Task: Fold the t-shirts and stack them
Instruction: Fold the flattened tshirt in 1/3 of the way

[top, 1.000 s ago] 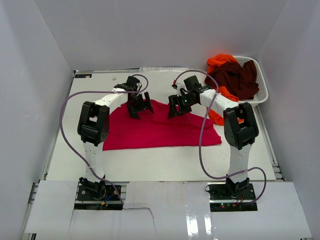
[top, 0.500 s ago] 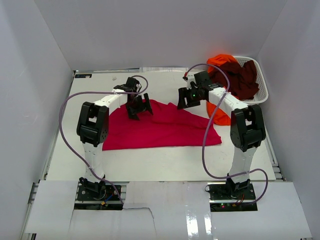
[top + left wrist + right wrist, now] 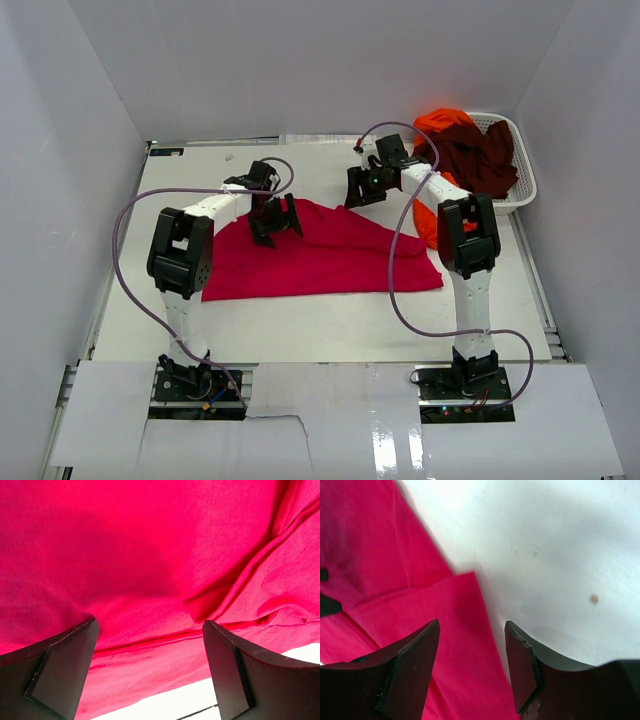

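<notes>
The crimson-red t-shirt [image 3: 320, 258] lies spread flat in the middle of the table. My left gripper [image 3: 272, 220] hovers open over its back left part; in the left wrist view red cloth [image 3: 150, 540] fills the frame, with the gripper [image 3: 150, 630] just above a hem. My right gripper [image 3: 365, 188] stands open at the shirt's far edge. In the right wrist view that gripper [image 3: 472, 625] straddles the edge of the red cloth [image 3: 395, 555] with its jaws apart. The orange t-shirt [image 3: 440, 121] and the dark maroon t-shirt [image 3: 480, 155] lie heaped in the basket.
A white mesh laundry basket [image 3: 524, 190] stands at the back right, with orange cloth [image 3: 430, 228] hanging out of it onto the table. White table [image 3: 300, 320] shows in front of the shirt. White walls close in on three sides.
My right arm has swung back and away from me to the red shirt's far edge, and its jaws have narrowed. The left gripper has barely shifted.
</notes>
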`<action>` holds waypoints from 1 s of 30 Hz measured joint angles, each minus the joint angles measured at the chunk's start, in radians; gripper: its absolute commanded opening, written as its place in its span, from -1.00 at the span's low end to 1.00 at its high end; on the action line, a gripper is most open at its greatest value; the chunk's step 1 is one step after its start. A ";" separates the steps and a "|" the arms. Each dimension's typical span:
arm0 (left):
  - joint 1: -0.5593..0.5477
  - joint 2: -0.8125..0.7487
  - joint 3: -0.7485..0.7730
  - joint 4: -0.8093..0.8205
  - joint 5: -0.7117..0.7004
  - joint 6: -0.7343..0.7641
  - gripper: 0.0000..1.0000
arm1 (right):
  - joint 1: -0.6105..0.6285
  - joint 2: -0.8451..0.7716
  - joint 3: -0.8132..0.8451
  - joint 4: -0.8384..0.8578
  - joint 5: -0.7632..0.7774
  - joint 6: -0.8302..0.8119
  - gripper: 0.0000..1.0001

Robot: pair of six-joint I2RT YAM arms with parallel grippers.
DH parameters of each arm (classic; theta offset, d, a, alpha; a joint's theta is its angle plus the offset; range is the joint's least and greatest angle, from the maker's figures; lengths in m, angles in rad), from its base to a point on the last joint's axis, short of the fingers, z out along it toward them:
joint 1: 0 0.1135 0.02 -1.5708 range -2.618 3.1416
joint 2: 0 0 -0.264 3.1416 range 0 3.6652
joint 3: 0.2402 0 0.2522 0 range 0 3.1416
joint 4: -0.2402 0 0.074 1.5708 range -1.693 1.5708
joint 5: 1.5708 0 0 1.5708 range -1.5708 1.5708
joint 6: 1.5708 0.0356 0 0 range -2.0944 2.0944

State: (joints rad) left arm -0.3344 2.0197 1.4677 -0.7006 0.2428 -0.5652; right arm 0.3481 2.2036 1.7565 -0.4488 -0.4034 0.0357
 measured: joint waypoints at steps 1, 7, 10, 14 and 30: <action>0.000 -0.005 -0.008 0.002 0.000 0.000 0.94 | 0.000 0.020 0.032 -0.004 -0.009 -0.003 0.22; 0.000 -0.027 -0.042 0.007 -0.001 0.002 0.94 | 0.000 0.088 0.113 -0.002 -0.067 -0.012 0.14; 0.000 -0.034 -0.050 0.006 -0.002 0.004 0.93 | 0.000 0.099 0.113 -0.014 -0.086 -0.013 0.17; 0.000 -0.035 -0.053 0.006 -0.003 0.005 0.94 | 0.001 0.103 0.112 -0.023 -0.101 -0.021 -0.27; 0.000 -0.057 -0.081 0.005 -0.012 0.008 0.94 | 0.001 0.103 0.077 -0.039 -0.135 -0.049 -0.30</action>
State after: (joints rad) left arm -0.3344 1.9629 1.3865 -0.6952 0.2310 -0.5571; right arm 0.3489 2.3066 1.8339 -0.4873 -0.5385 -0.0132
